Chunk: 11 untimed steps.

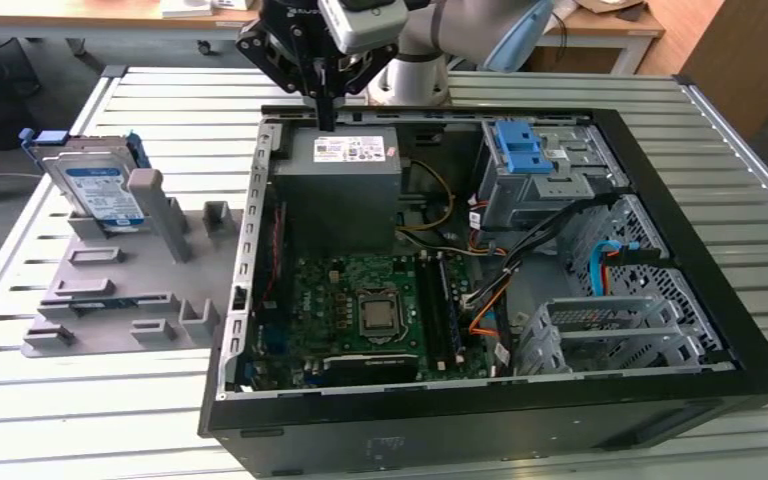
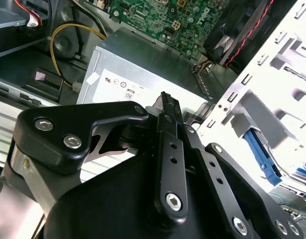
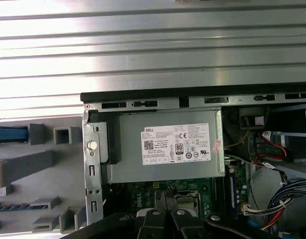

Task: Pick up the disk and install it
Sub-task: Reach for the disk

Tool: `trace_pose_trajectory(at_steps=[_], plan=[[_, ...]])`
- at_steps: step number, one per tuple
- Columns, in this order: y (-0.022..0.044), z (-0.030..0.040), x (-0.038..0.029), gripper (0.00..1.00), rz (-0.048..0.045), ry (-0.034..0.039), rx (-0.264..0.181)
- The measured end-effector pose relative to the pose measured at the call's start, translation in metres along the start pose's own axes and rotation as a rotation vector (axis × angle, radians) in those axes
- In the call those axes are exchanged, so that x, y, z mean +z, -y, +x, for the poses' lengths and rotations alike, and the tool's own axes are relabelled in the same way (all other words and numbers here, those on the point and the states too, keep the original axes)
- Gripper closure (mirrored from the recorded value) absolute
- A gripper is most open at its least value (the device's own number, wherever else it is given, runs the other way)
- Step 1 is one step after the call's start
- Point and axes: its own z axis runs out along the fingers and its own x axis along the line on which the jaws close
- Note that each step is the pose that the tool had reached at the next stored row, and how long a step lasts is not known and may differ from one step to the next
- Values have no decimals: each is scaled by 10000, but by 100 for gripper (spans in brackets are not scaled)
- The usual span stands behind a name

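A: Claw (image 1: 321, 120) state, please?
B: Pinched narrow, holding nothing. I have it hanging over the back edge of the open computer case (image 1: 491, 415), just above the power supply (image 1: 344, 180).
A: And the disk (image 1: 101, 190)?
B: I see it standing upright in the grey rack (image 1: 104, 300) on the table (image 1: 91, 420), to the exterior view's left of the case, well apart from the claw

We see bright, even light and soft shadows in the exterior view. The slatted metal table (image 3: 153, 45) glares white in the first wrist view. In the second wrist view the grey holder (image 2: 287, 55) washes out beside the dark gripper (image 2: 166, 102).
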Motion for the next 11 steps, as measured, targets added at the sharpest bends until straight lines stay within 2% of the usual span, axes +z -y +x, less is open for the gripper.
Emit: trace_pose_trajectory(at_steps=[11], plan=[[4, 50, 3, 89, 0, 0, 0]])
